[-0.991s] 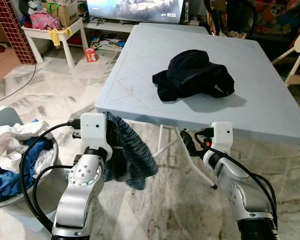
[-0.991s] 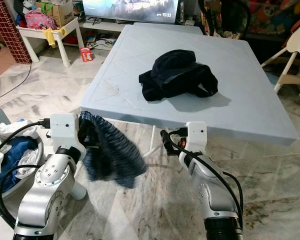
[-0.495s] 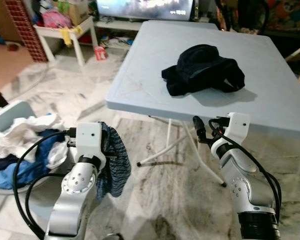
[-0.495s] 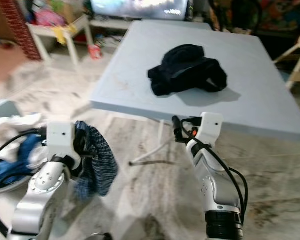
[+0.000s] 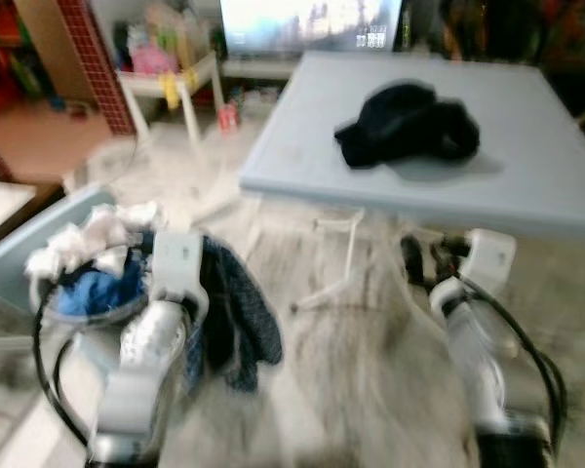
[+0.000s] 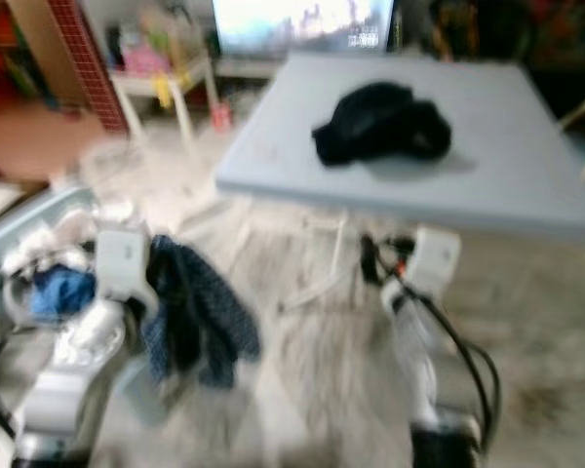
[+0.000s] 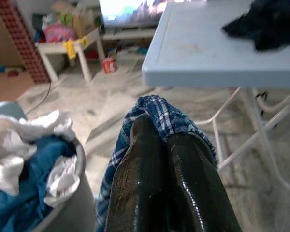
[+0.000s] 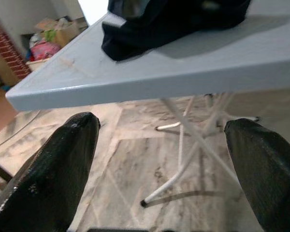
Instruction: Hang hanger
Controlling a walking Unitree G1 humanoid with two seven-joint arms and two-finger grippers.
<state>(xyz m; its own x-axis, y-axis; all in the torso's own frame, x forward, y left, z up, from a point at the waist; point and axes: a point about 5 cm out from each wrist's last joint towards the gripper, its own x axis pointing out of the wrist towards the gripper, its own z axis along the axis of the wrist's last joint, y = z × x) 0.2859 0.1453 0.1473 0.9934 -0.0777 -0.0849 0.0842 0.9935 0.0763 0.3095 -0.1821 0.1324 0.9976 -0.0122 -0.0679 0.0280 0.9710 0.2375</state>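
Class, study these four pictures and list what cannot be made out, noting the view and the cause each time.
1. No hanger can be made out; motion blur smears both eye views.
2. How the left gripper pinches the blue checked cloth: left wrist view, the fingers cover the contact.
3. What the dark garment heap on the pale blue folding table is: blurred.
4. The laundry basket: cut off by the frame edge.

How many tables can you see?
2. The big grey-blue table stands in front of the robot with dark clothes heaped on it. A small white table stands farther back by the TV. Others may be hidden.
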